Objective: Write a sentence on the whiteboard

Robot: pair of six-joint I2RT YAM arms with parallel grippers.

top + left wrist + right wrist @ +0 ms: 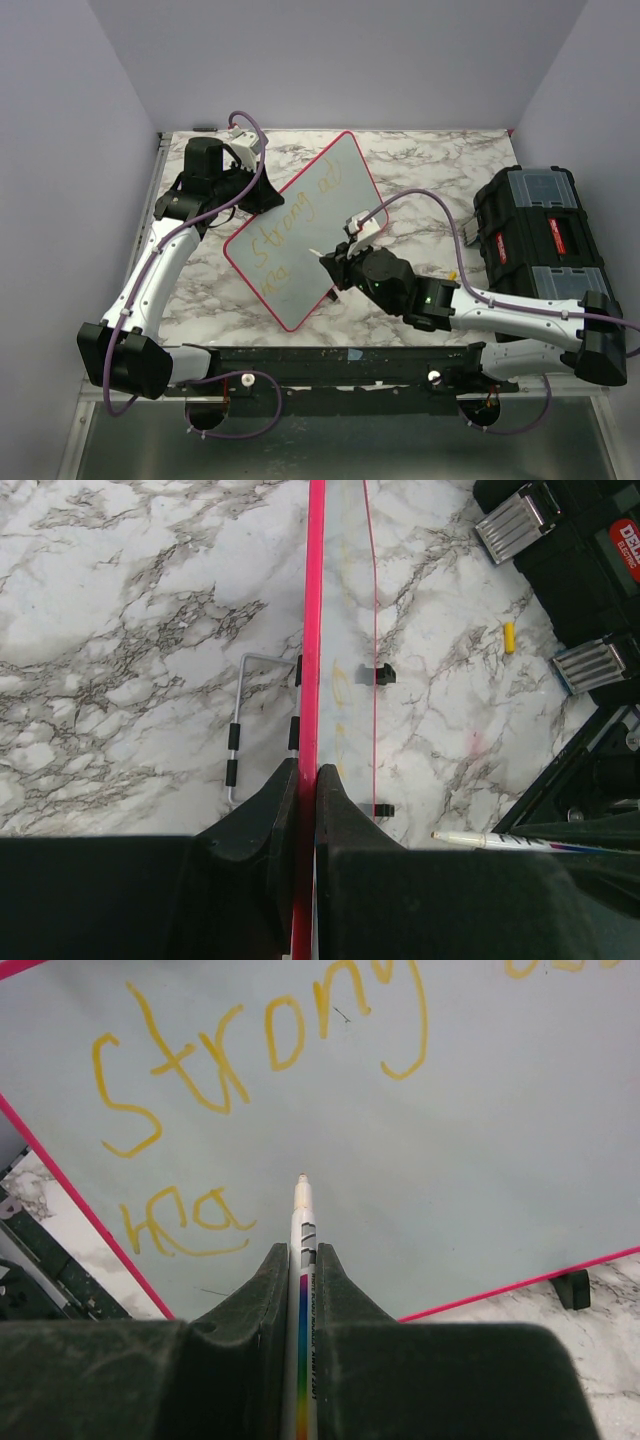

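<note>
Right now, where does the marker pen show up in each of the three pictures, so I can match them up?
Top external: the marker is near the centre, over the whiteboard.
Left wrist: the marker is at the lower right, lying almost level.
Right wrist: the marker is at bottom centre, tip pointing up the picture.
Shared landmark: the whiteboard's pink rim.

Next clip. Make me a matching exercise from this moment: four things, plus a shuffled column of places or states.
Things:
1 whiteboard
2 marker
3 black toolbox
4 small yellow piece

Places or states:
A lying loose on the marble tabletop
B rim clamped in the left tool
C standing at the tabletop's right side
D gripped by the right tool, tip toward the board

Pairs: 1-B, 2-D, 3-C, 4-A
</note>
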